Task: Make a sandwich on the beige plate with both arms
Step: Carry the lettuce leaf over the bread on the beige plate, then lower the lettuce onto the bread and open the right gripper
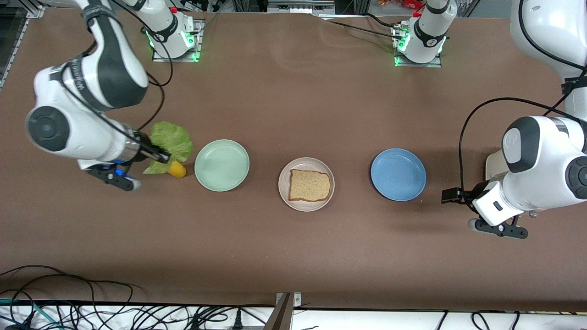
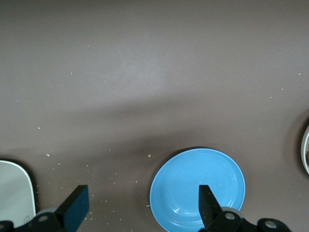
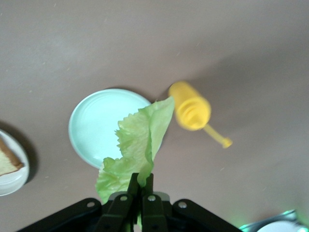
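**Lettuce lifted beside the mint-green plate; one bread slice on the beige plate**

Beige plate [image 1: 306, 184] at mid-worktop, taken as landmark. One square brown bread slice [image 1: 309, 185] lying flat in its well, darker crust visible along the edges; top face bare. A corner of slice and plate also visible in the right wrist view [image 3: 8, 162].

Toward the right arm's end from the beige plate: mint-green plate [image 1: 222, 165], apart from it. Farther along the same way: ruffled green lettuce leaf [image 1: 170, 145], pinched at one edge between the closed fingers of the right hand [image 1: 159, 157] and hanging in the air, partly over the rim of the mint-green plate [image 3: 104, 126] as shown in the right wrist view [image 3: 140, 140]. Under and just beside the leaf: yellow squeeze bottle [image 1: 177, 169] lying on its side on the brown worktop [image 1: 293, 101], thin nozzle pointing away from the mint-green plate [image 3: 193, 112].

Toward the left arm's end from the beige plate: blue plate [image 1: 398, 174], apart from it. Farther that way: left hand [image 1: 454, 196] waiting in the air over bare worktop just beside the blue plate, fingers [image 2: 75, 209] spread wide, nothing between them. Blue plate seen between those fingers in the left wrist view [image 2: 198, 186]. A pale rounded-corner tray [image 1: 494, 165] partly hidden under the left arm, at that arm's end of the worktop.
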Available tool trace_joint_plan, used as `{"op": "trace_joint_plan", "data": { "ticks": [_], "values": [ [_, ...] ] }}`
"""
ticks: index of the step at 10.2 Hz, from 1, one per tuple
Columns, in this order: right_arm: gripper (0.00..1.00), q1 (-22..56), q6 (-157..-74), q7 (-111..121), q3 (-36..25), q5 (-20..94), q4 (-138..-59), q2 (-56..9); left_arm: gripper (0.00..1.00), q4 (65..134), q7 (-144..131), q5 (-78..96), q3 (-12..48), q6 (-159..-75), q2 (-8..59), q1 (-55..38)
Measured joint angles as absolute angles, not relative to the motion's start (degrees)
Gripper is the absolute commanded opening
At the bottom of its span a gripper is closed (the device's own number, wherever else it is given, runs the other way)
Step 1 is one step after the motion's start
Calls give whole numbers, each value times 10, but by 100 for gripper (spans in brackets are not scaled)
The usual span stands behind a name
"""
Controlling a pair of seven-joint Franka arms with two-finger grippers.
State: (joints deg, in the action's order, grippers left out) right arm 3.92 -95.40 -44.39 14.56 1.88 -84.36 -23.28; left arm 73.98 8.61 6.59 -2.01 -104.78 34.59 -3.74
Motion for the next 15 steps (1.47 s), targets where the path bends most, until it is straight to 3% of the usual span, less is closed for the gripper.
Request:
{"op": "trace_joint_plan", "data": {
  "ticks": [2, 6, 11, 12, 13, 14, 15],
  "values": [
    [0, 91, -1035, -576, 151, 45, -844, -258, 100, 740, 86, 66, -20, -1047, 346, -37],
    [0, 200, -1273, -807, 152, 56, -834, -336, 100, 741, 86, 66, -20, -1047, 345, -37],
    [0, 278, -1418, -962, 152, 78, -778, -445, 100, 741, 86, 66, -20, -1047, 344, -37],
    [10, 291, -1447, -969, 151, 78, -778, -465, 100, 741, 86, 66, -20, -1047, 344, -36],
    [28, 301, -1476, -971, 151, 78, -777, -482, 100, 741, 86, 66, -20, -1047, 344, -35],
    [67, 307, -1497, -972, 151, 78, -775, -494, 100, 741, 86, 66, -20, -1047, 344, -35],
    [73, 307, -1504, -973, 150, 78, -772, -498, 100, 741, 86, 66, -20, -1047, 344, -35]
  ]
}}
